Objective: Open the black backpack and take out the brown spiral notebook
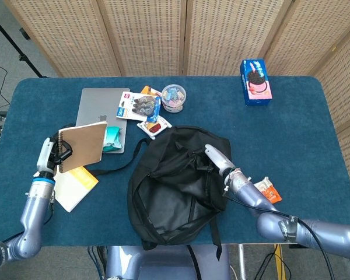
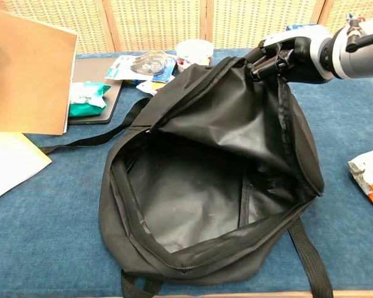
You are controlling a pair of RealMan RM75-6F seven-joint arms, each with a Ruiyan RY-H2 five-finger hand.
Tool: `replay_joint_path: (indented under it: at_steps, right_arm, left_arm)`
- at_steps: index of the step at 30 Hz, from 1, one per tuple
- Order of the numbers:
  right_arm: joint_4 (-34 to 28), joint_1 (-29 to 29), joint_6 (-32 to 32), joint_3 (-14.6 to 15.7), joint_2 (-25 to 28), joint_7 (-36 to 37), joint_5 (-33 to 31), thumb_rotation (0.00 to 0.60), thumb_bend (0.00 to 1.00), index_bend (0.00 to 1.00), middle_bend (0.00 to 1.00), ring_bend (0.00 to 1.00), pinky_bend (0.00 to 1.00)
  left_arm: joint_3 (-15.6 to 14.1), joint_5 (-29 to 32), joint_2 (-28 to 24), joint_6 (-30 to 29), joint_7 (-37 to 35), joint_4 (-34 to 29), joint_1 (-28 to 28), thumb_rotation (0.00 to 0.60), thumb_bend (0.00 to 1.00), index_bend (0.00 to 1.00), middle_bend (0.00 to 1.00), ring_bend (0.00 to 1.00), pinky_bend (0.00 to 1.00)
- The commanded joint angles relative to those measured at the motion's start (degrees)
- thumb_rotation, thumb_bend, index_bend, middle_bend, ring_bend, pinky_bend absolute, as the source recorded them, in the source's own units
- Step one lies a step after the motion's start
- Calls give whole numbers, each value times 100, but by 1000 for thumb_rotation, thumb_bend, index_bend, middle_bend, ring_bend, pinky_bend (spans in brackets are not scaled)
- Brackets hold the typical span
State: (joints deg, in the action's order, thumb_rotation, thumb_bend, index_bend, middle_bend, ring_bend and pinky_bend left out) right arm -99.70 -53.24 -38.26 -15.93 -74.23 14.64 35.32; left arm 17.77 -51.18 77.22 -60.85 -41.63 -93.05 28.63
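Left hand (image 1: 46, 156) holds notebook (image 1: 81, 145) beside backpack (image 1: 178, 186).

text: none legible | blue box (image 1: 255, 81) (print too small)

Item count, tabletop:
1 black backpack (image 1: 178, 186); 1 brown spiral notebook (image 1: 81, 146); 1 laptop (image 1: 100, 107); 1 yellow pad (image 1: 76, 185); 1 cookie box (image 1: 255, 81); 1 round tub (image 1: 174, 97); 1 wipes pack (image 1: 111, 139).
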Motion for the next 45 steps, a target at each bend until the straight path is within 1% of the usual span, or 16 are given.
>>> replay_joint_path:
  at_steps: [1, 5, 7, 8, 10, 12, 14, 15, 18, 24, 27, 31, 38, 40, 42, 45]
  right_arm:
    - [-106, 61, -74, 33, -5, -73, 164, 600, 930, 698, 699, 655, 560]
    - [-379, 210, -128, 123, 108, -190, 616, 600, 925, 697, 689, 655, 560]
    - [-515, 310, -158, 181, 189, -249, 924, 600, 861, 696, 654, 630, 560]
    - [-578, 364, -183, 234, 233, -307, 1118, 600, 769, 678, 597, 575, 550]
    - [-686, 453, -177, 409, 370, -517, 1589, 600, 526, 590, 427, 377, 454]
    - [-770, 554, -251, 593, 532, -775, 2095, 600, 225, 440, 192, 97, 232]
    - [-770, 647, -451, 762, 630, -1114, 2608, 600, 86, 343, 63, 4, 104]
    - [-749, 720, -631, 872, 674, -1349, 2949, 600, 43, 299, 23, 0, 71]
    - [-646, 925, -1130, 1115, 748, -1845, 3793, 600, 3, 241, 0, 0, 47]
    - [-24, 1380, -2368, 1623, 1063, -2672, 5813, 600, 0, 231, 0, 0, 47]
    - [390, 1615, -2999, 1784, 1247, -2722, 6478, 600, 0, 231, 0, 0, 47]
    - [1128, 1967, -3845, 1847, 1435, -2842, 6976, 600, 0, 231, 0, 0, 47]
    - [1910, 2713, -4856, 1890, 1432, -2484, 6856, 600, 0, 189, 0, 0, 47]
    - [1888, 3215, -5127, 1843, 1274, -2279, 6239, 600, 0, 124, 0, 0, 45]
    - [1788, 3453, -5248, 1779, 1135, -2339, 5950, 600, 0, 34, 0, 0, 25]
    - [1533, 3794, -5399, 1660, 910, -2353, 5474, 600, 0, 0, 0, 0, 4]
  left_arm:
    - [101, -457, 46, -485, 79, 256, -152, 600, 335, 0, 0, 0, 0]
    - [161, -1092, -42, -1036, 239, 189, -287, 600, 189, 0, 0, 0, 0]
    - [162, -1240, -125, -1126, 429, 170, -314, 600, 133, 0, 0, 0, 0]
    - [159, -1291, -191, -1103, 534, 153, -302, 600, 107, 0, 0, 0, 0]
    - [80, -1404, -353, -1058, 827, 86, -312, 600, 82, 0, 0, 0, 0]
    - [-33, -1554, -502, -1099, 1132, -18, -366, 600, 73, 0, 0, 0, 0]
    - [-81, -1637, -585, -1126, 1414, -38, -368, 600, 73, 0, 0, 0, 0]
    - [-120, -1681, -622, -1147, 1578, -44, -379, 600, 73, 0, 0, 0, 0]
    - [-214, -1775, -700, -1186, 1902, -68, -414, 600, 73, 0, 0, 0, 0]
    - [-356, -2053, -779, -1441, 2286, -60, -553, 600, 76, 0, 0, 0, 0]
    - [-529, -2297, -878, -1583, 2503, -69, -674, 600, 77, 0, 0, 0, 0]
    - [-803, -2607, -1017, -1906, 2872, -151, -942, 600, 89, 0, 0, 0, 0]
    - [-1205, -2866, -1168, -2570, 3485, -408, -1540, 600, 117, 0, 0, 0, 0]
    - [-1443, -2924, -1259, -2874, 3736, -522, -1885, 600, 115, 0, 0, 0, 0]
    - [-1556, -2981, -1316, -3003, 3893, -645, -2045, 600, 111, 0, 0, 0, 0]
    - [-1718, -2985, -1376, -3131, 4154, -800, -2278, 600, 109, 0, 0, 0, 0]
